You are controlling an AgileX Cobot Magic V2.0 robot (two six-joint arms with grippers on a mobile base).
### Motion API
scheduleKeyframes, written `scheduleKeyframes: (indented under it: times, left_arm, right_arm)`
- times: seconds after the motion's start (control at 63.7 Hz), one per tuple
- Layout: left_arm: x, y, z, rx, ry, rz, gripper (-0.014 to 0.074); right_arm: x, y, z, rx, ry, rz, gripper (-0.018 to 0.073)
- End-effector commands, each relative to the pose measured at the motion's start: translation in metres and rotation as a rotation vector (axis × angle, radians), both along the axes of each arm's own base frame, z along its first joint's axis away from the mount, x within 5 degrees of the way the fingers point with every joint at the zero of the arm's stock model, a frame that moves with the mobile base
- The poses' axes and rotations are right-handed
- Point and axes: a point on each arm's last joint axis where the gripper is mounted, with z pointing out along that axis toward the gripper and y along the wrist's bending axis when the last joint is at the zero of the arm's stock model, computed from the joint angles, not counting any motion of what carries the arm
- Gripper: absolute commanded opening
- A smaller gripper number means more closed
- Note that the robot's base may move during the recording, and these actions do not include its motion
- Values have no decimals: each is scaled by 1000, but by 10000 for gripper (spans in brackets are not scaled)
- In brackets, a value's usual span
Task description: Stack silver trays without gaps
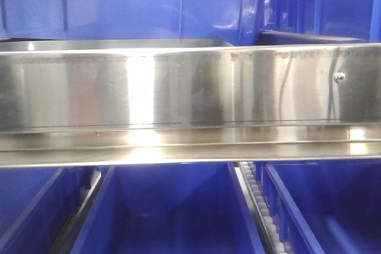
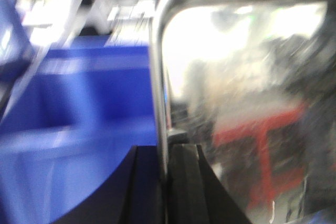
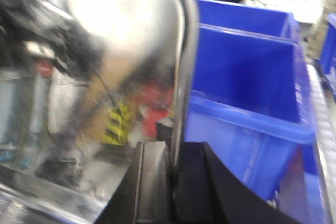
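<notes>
Beside the blue bins (image 3: 247, 77), one silver tray (image 2: 247, 103) is held by its rim. No stack or second tray is in sight, so the stacking looks undone. The left end effector (image 2: 166, 153) is clamped on the rim, with the tray to its right. The right end effector (image 3: 170, 153) pinches the rim too, with the tray to its left.

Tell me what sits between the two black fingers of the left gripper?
The silver tray: its rim edge is clamped in the left gripper, seen in the left wrist view.
</notes>
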Motion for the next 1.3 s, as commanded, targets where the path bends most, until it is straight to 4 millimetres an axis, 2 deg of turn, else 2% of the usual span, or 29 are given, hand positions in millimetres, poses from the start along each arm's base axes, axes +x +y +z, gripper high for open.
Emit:
scheduleKeyframes:
  times: [0.0,0.314,0.565,0.879,1.114,1.287]
  left_arm:
    - [4,-7,-3,-12,19,-22,-9]
    - [24,-12,-36,51,229,50,-9]
    - [27,-9,-49,42,344,116,-9]
    - [37,4,-64,63,452,210,-9]
    - [38,3,-67,44,473,211,-7]
    - [39,4,-72,61,509,226,80]
  right_arm:
    - [-12,29,10,137,-162,292,-58]
    - [-2,35,-48,95,69,229,-58]
    - [7,39,-78,96,276,125,-58]
    - [10,41,-87,69,314,101,-58]
    - [13,43,-93,55,329,96,-58]
    - [16,46,-99,43,342,95,-45]
